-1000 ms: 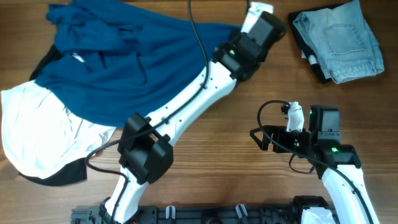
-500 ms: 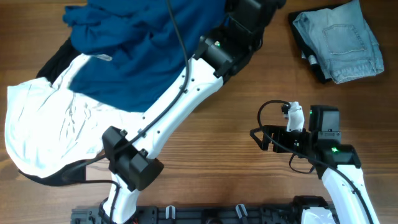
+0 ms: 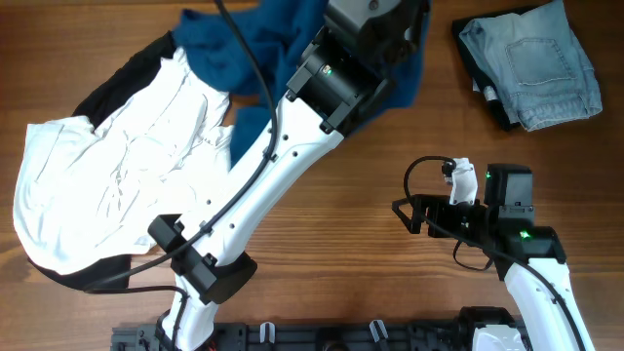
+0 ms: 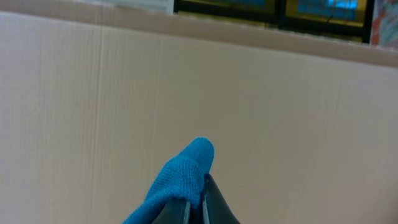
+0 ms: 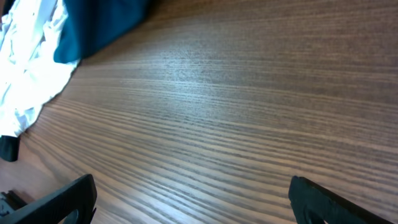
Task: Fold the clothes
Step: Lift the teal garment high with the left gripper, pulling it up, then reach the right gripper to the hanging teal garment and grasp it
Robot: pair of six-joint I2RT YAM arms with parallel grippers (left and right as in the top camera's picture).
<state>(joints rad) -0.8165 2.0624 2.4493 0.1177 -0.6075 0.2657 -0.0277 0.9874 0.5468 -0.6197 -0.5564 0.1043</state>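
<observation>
Drags the blue T-shirt [image 3: 292, 39] further up and right than a second ago, baring most of the white shirt [image 3: 117, 175] spread across the desk's [image 3: 370, 175] left side. Keeps the left tool [image 4: 198, 200] pressed together, pinching a blue fold up in the air. Holds the right tool [image 5: 193, 199] spread wide, low over bare wood, gripping nothing. Leaves the jeans [image 3: 531, 63] folded top right.

Left arm [image 3: 283, 156]: stretched long on a diagonal from its base at the near left toward the far middle, wrist raised.
Left claw [image 4: 198, 190]: jaws pressed together, pinching a fold of the deep-blue T-shirt [image 4: 183, 168].
Right arm [image 3: 534, 278]: folded short at the near right, forearm pointing left.
Right claw [image 5: 189, 199]: jaws spread wide, holding nothing.
</observation>
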